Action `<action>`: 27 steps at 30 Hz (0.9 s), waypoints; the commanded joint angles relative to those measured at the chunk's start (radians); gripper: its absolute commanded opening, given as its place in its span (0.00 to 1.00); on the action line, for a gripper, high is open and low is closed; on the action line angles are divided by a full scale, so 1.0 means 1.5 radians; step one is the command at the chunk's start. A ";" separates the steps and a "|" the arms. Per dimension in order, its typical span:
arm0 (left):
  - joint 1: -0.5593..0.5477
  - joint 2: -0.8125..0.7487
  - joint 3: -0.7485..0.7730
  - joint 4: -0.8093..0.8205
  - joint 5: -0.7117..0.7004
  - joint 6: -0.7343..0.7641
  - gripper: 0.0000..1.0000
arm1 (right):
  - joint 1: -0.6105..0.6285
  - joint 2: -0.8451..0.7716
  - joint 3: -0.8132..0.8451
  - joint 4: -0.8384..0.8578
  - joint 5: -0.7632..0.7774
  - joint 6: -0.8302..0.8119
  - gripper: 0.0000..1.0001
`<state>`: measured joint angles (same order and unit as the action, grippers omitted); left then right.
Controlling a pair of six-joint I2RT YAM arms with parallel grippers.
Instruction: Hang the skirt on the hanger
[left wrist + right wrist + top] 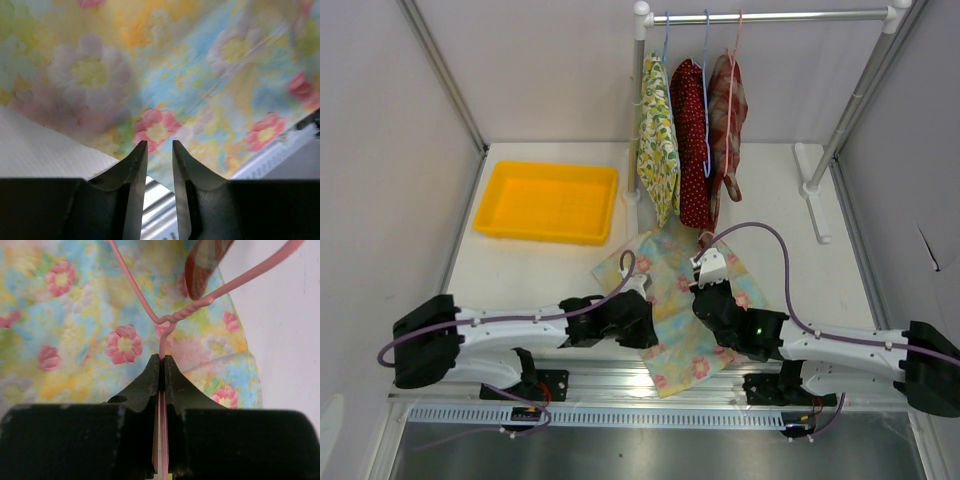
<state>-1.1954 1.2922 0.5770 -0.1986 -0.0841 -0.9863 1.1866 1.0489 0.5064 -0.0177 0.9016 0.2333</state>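
Note:
The skirt (672, 290), pale with pink, yellow and blue flowers, lies rumpled on the white table between the two arms, its near corner hanging over the table's front edge. My right gripper (706, 297) rests over its right half. In the right wrist view this gripper (162, 358) is shut on the thin pink wire hanger (172, 319), just below the twisted neck, with the skirt (85, 315) behind it. My left gripper (642, 322) is at the skirt's left edge. Its jaws (160, 145) stand a little apart with nothing between them, the skirt (175, 75) just beyond the tips.
A yellow tray (548, 200) sits at the back left. A white rack (770, 16) at the back carries a lemon-print garment (658, 150), a red dotted one (693, 140) and a plaid one (728, 120). The rack's foot (815, 205) lies to the right.

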 commanded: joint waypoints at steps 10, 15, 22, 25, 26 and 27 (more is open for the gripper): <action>0.011 -0.197 0.301 -0.233 -0.132 0.191 0.50 | 0.065 -0.142 0.119 -0.124 -0.024 -0.042 0.00; 0.050 -0.205 0.375 -0.274 -0.145 0.261 0.53 | 0.074 -0.174 0.170 -0.168 -0.050 -0.070 0.00; 0.105 -0.218 0.420 -0.290 -0.119 0.304 0.54 | 0.076 -0.194 0.266 -0.259 -0.100 -0.079 0.00; 0.115 -0.219 0.435 -0.297 -0.114 0.313 0.54 | 0.075 -0.195 0.327 -0.329 -0.090 -0.072 0.00; 0.119 -0.218 0.441 -0.300 -0.113 0.315 0.54 | 0.075 -0.195 0.357 -0.368 -0.084 -0.066 0.00; 0.121 -0.217 0.448 -0.301 -0.112 0.316 0.54 | 0.076 -0.195 0.373 -0.387 -0.083 -0.062 0.00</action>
<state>-1.0294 0.9855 1.1854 -0.6395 -0.2611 -0.5617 1.2942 0.7830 0.9485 -0.5053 0.7578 0.1333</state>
